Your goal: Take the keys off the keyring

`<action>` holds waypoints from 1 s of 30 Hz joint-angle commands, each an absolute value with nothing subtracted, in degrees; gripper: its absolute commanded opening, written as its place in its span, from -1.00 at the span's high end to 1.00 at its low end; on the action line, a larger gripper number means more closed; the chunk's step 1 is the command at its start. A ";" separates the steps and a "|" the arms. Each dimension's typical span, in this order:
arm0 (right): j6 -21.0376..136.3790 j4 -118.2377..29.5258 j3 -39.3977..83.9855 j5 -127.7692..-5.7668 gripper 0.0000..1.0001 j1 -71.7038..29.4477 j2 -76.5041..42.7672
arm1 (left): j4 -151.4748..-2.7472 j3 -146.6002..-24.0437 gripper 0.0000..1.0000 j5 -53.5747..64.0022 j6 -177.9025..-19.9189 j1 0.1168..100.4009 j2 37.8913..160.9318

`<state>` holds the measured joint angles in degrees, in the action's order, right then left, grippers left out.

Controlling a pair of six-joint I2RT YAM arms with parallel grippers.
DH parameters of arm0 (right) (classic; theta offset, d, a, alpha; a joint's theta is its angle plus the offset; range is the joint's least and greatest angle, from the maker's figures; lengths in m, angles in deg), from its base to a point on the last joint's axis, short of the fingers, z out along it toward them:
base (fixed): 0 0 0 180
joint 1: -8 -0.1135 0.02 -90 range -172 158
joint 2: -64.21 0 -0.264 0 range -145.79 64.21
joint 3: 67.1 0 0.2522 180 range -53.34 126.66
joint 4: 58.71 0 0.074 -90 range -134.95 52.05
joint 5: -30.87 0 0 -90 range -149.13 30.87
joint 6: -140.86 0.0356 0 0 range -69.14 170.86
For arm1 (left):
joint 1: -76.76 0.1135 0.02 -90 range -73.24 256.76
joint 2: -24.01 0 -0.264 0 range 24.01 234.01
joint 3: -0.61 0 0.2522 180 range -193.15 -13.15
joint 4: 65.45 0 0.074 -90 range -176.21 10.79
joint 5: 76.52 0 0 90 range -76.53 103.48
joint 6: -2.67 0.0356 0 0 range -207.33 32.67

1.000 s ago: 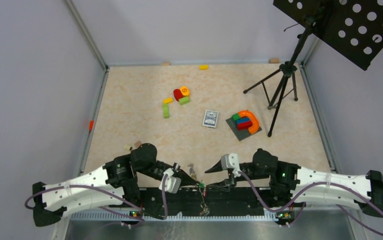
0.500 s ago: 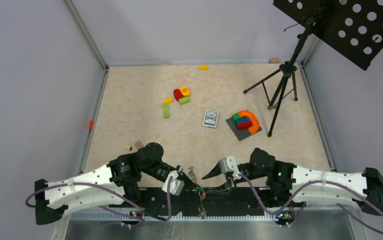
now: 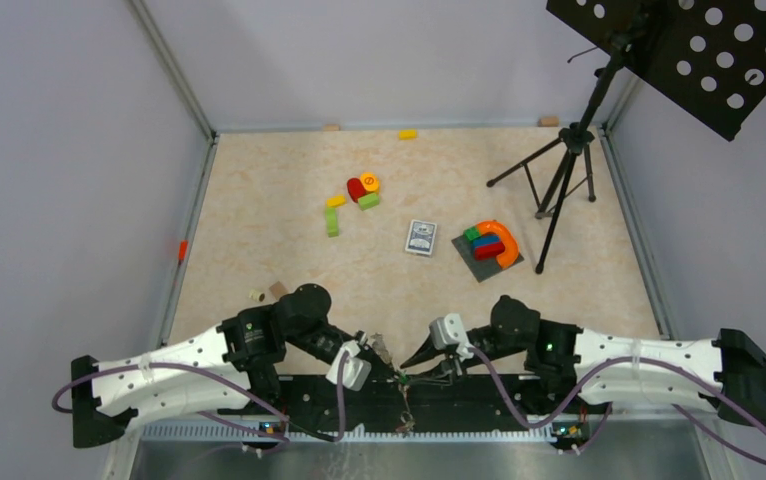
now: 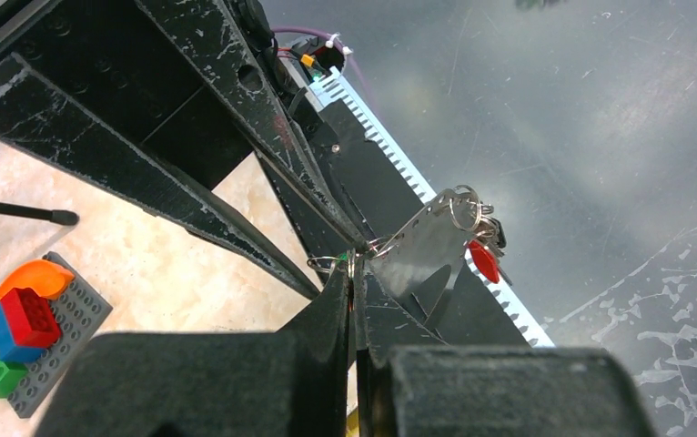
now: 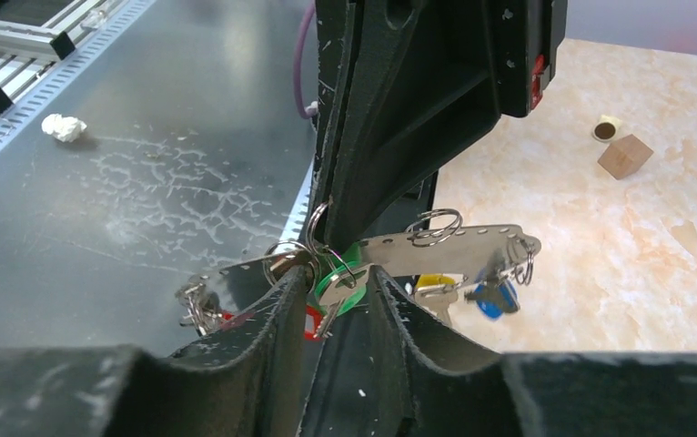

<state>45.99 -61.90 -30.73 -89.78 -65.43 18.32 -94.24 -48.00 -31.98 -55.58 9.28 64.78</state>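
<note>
The keyring (image 5: pixel 454 248) is a thin grey metal band that hangs in the air over the near table edge, between the two arms. My left gripper (image 4: pixel 354 269) is shut on its wire, and in the top view the left gripper (image 3: pixel 394 376) meets my right gripper (image 3: pixel 407 377). My right gripper (image 5: pixel 338 278) is closing on the green-tagged key (image 5: pixel 343 284), whose head bridges the narrow gap between the fingers. Blue (image 5: pixel 495 296) and yellow (image 5: pixel 436 284) tagged keys dangle from the band's far end. A red tag (image 4: pixel 483 259) hangs at the other end.
A playing-card box (image 3: pixel 420 237) and a grey plate with an orange arch and blocks (image 3: pixel 487 245) lie mid-table. Toy blocks (image 3: pixel 362 188) sit further back. A black tripod (image 3: pixel 559 190) stands at the right. A wooden cube (image 3: pixel 276 289) lies near the left arm.
The right gripper has slid left towards the left gripper and narrowed its jaws onto the green-tagged key. The left arm shifted slightly right, still holding the keyring.
</note>
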 commanded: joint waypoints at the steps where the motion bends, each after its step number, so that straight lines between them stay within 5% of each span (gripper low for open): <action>1: 46.04 -64.64 -27.88 -91.24 0.47 -65.54 18.44 | -90.12 -49.95 1.00 -33.87 -55.09 9.08 64.42; 10: 46.55 -62.47 -28.20 -88.61 1.00 -65.50 21.42 | -89.79 -49.05 1.00 -32.33 -55.93 9.13 63.23; 30: 43.85 -58.97 -28.19 -83.41 1.00 -65.55 23.87 | -75.43 -41.19 1.00 -23.99 -66.06 9.06 56.97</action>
<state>46.06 -59.45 -30.69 -84.67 -65.43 23.02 -84.86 -42.45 -25.86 -62.43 9.28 58.83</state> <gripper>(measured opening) 0.012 0.005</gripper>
